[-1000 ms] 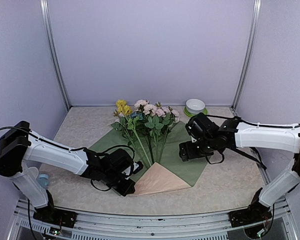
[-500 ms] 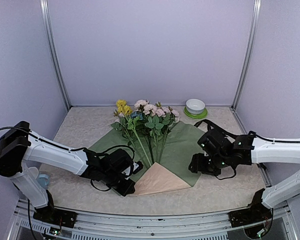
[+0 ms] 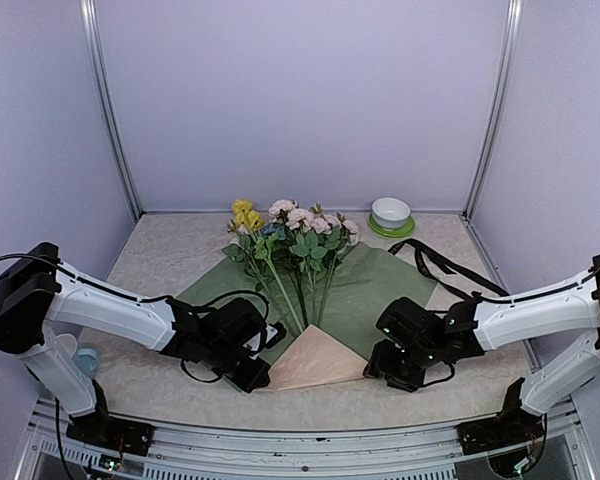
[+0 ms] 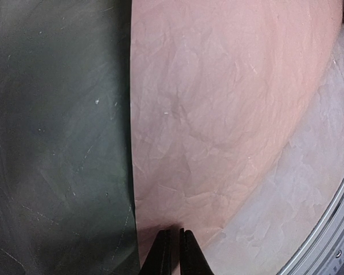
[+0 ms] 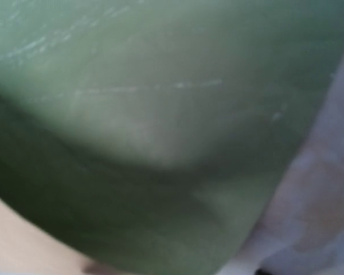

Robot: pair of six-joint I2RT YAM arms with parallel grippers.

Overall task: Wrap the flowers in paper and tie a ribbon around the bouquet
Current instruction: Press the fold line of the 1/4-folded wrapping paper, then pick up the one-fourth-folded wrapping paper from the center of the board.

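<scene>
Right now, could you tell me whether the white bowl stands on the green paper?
No, the white bowl stands behind the green paper, apart from it.

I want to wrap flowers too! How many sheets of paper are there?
2. A green sheet lies spread under the flowers; a peach sheet shows at its near corner. More could be hidden underneath.

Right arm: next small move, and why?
Probably lower the right gripper and close on the green paper's near right edge. It sits right at that edge, the left gripper pinches the peach paper flap, and the flowers lie unwrapped.
</scene>
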